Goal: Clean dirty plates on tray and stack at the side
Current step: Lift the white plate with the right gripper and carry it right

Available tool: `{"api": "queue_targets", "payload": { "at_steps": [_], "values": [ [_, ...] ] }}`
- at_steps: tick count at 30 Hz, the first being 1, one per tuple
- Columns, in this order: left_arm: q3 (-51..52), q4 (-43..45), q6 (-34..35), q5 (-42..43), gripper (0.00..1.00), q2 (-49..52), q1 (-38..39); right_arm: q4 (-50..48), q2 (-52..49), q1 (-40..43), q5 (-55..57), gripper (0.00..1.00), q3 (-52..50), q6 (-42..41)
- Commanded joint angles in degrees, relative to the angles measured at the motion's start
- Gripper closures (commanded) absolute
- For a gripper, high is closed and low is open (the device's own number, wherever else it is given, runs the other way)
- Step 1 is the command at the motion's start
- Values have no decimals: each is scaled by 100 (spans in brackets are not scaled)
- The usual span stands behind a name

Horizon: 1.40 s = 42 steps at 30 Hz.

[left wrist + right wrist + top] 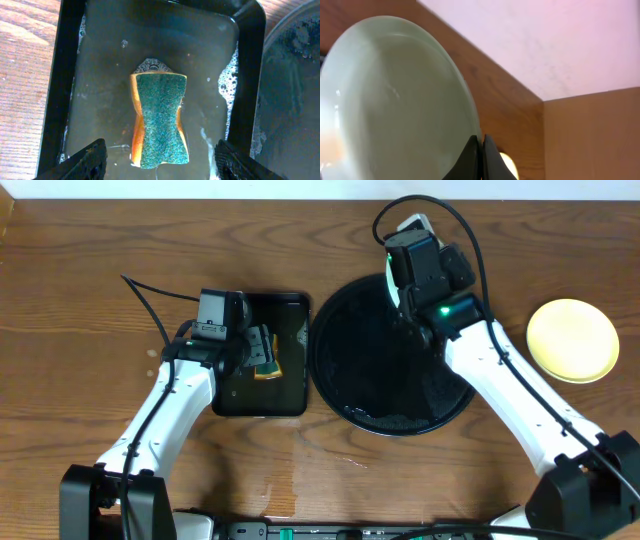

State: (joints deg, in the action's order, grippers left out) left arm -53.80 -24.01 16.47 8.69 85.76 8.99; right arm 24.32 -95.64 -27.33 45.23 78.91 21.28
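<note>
My right gripper (482, 145) is shut on the rim of a pale mint-white plate (395, 100) and holds it tilted up on edge over the far side of the round black tray (350, 380). In the overhead view only a sliver of this plate (390, 290) shows beside the wrist. The pale yellow plate (572, 340) lies flat on the table to the right and also peeks in the right wrist view (509, 165). A second mint plate is out of view. My left gripper (160, 165) is open, its fingers either side of a green-and-orange sponge (161, 120).
The sponge (268, 368) lies in soapy water in the small rectangular black tray (65, 75), just left of the round tray (295, 100). Suds lie on the round tray's near side. A wall edge stands behind the table.
</note>
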Motion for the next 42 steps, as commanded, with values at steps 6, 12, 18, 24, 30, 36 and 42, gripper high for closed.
{"api": "queue_targets", "payload": {
  "at_steps": [6,12,18,24,30,36,42],
  "values": [
    [2,-15,-15,22,30,2,-35,-140,286,-85,452,99,17,195],
    [2,-15,-15,22,30,2,-35,-138,286,-76,442,99,17,-74],
    [2,-15,-15,22,30,2,-35,302,282,63,-151,99,15,-1093],
    [2,-15,-13,22,30,2,-35,1029,262,857,-1434,99,2,-2581],
    [2,-17,-13,22,30,2,-35,1303,262,1812,-1578,99,2,-3768],
    [2,-17,-13,24,30,2,-35,1497,262,2881,-1578,99,0,-4699],
    [2,-17,-13,24,30,2,-35,1523,262,3829,-1646,99,-2,-4983]
  ]
}}
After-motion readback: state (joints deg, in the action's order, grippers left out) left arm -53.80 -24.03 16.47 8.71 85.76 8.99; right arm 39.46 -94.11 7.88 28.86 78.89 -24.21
